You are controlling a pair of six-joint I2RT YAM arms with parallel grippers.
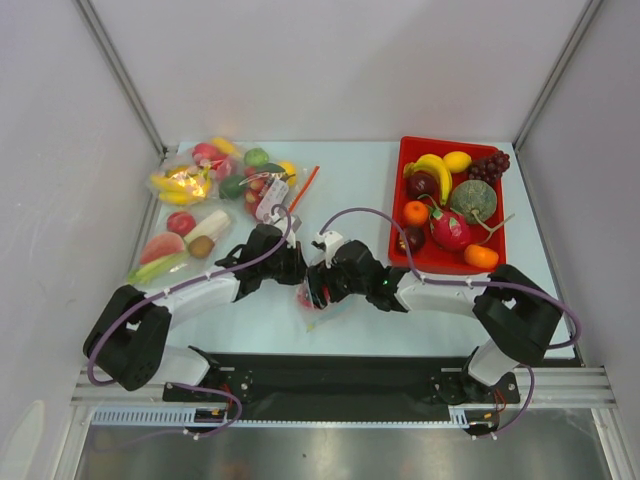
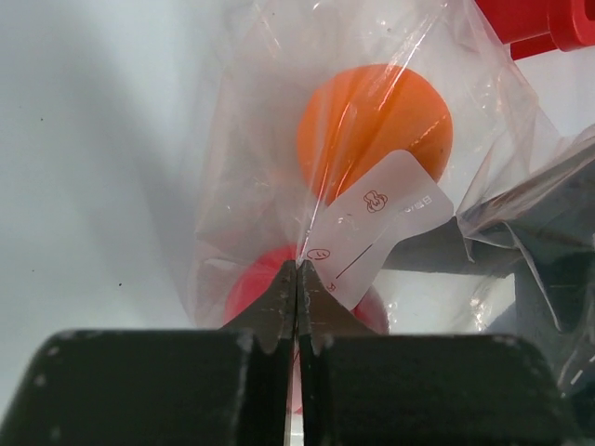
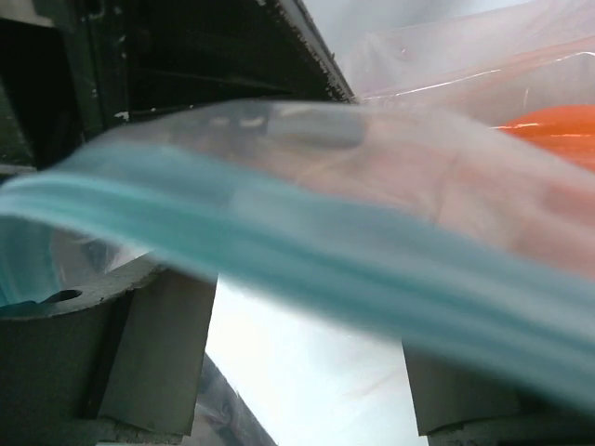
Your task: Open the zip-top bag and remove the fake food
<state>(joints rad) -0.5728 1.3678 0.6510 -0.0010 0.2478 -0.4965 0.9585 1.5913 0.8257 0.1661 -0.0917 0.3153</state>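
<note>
Since the left gripper (image 2: 297, 275) is closed tight on a fold of the zip-top bag (image 2: 251, 121), it should only hold firm. The right gripper (image 3: 311, 372), jaws wide apart around the zip strip (image 3: 279, 246), should take the other lip. The bag lies between both arms, with the fake food (image 2: 374, 125) inside. Farther off, the red tray (image 1: 400, 200) and the other fruit bags (image 1: 215, 180) do not obstruct.

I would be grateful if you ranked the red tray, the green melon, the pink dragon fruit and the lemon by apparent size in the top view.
1. the red tray, by far the largest
2. the green melon and the pink dragon fruit, which look about alike, so I leave them unranked
3. the lemon, the smallest
</note>
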